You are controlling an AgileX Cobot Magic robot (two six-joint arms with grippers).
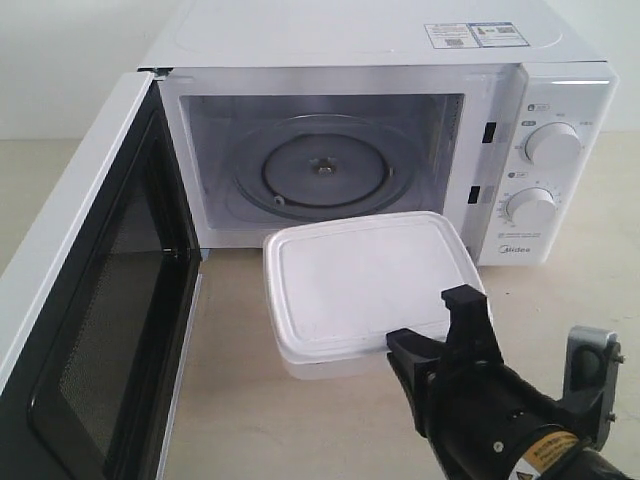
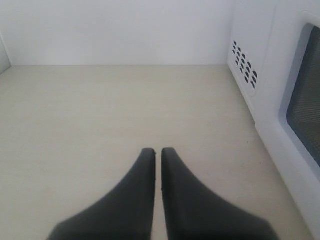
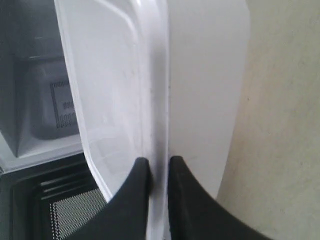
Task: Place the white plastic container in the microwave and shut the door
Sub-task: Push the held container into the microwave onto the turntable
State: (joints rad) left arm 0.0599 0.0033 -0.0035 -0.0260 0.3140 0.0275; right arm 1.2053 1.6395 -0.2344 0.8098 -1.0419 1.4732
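Observation:
The white plastic container (image 1: 365,290) hangs level just in front of the open microwave (image 1: 380,150), held off the tabletop. My right gripper (image 1: 440,320) is shut on the rim of the container (image 3: 150,100), one finger above the lid and one below. The door (image 1: 90,300) stands swung wide to the left, its dark window facing inward. The glass turntable (image 1: 325,170) lies bare inside the cavity. My left gripper (image 2: 157,152) is shut with nothing in it, hovering over the table beside the microwave's vented side (image 2: 245,65); the exterior view does not show it.
Two round knobs (image 1: 550,145) and the control panel sit on the microwave's right. The beige tabletop (image 1: 280,420) runs under the container and between door and arm. The door (image 3: 55,210) shows behind the container in the right wrist view.

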